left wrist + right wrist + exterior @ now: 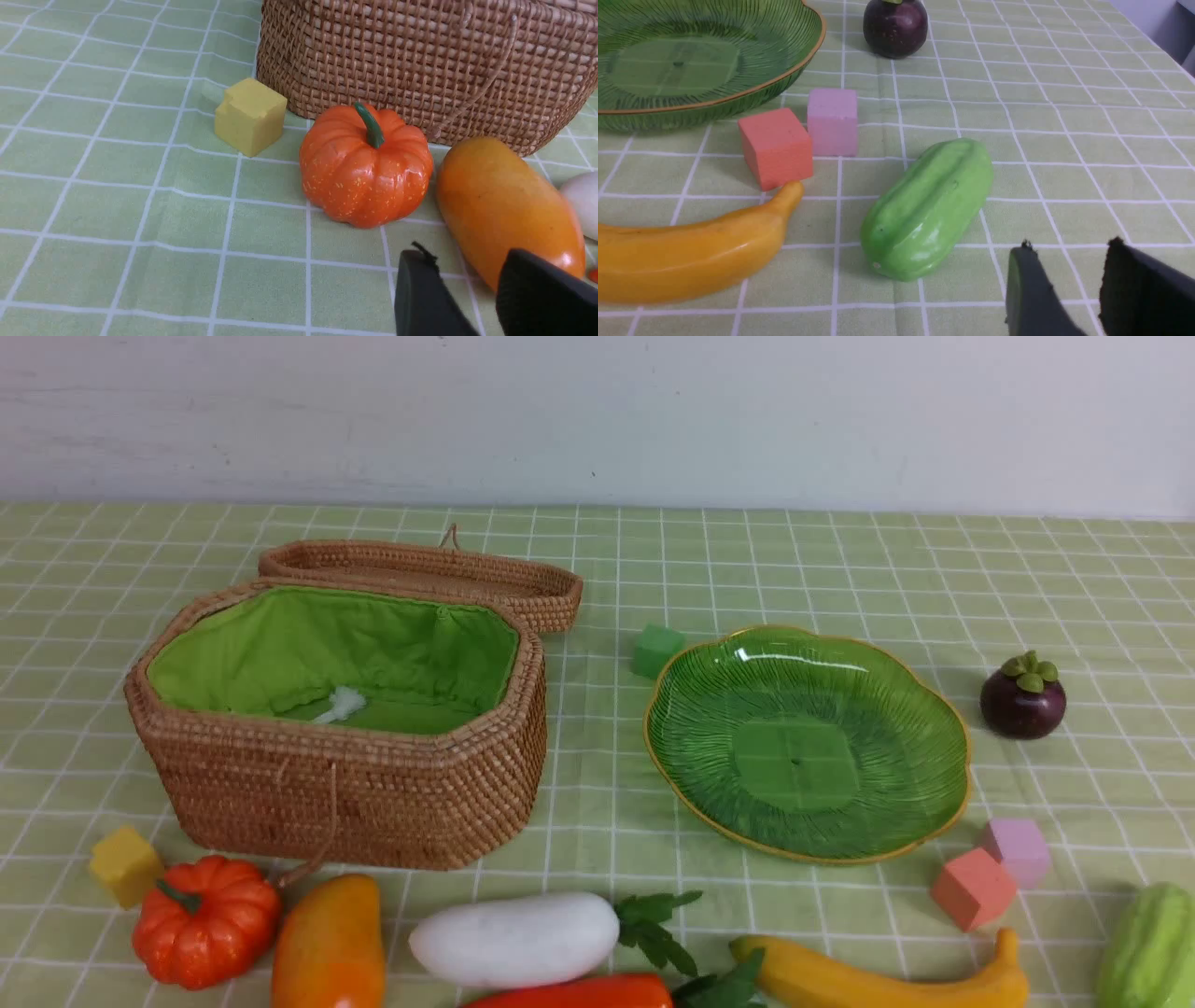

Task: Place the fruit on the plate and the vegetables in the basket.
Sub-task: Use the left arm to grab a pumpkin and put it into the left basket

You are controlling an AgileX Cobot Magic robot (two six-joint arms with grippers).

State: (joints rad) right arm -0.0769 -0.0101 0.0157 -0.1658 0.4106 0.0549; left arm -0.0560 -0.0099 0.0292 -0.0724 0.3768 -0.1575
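The open wicker basket (345, 793) stands at the left and the green plate (709, 728) at the right, nothing lying on the plate. Along the front lie the pumpkin (205, 924), mango (329, 947), radish (513, 938), red-orange carrot-like piece (579, 994), banana (878, 980) and green gourd (1150, 952). The mangosteen (1022, 695) sits right of the plate. My left gripper (466, 255) hovers open by the mango (504, 205), near the pumpkin (364, 168). My right gripper (1070, 245) is open beside the gourd (927, 210), holding nothing. Neither gripper shows in the front view.
Small cubes lie about: yellow (124, 865) left of the pumpkin, green (656, 651) behind the plate, salmon (971, 889) and lilac (1018, 849) in front of it. The basket lid (420, 569) lies back behind the basket. A white tuft (341, 705) lies on the lining.
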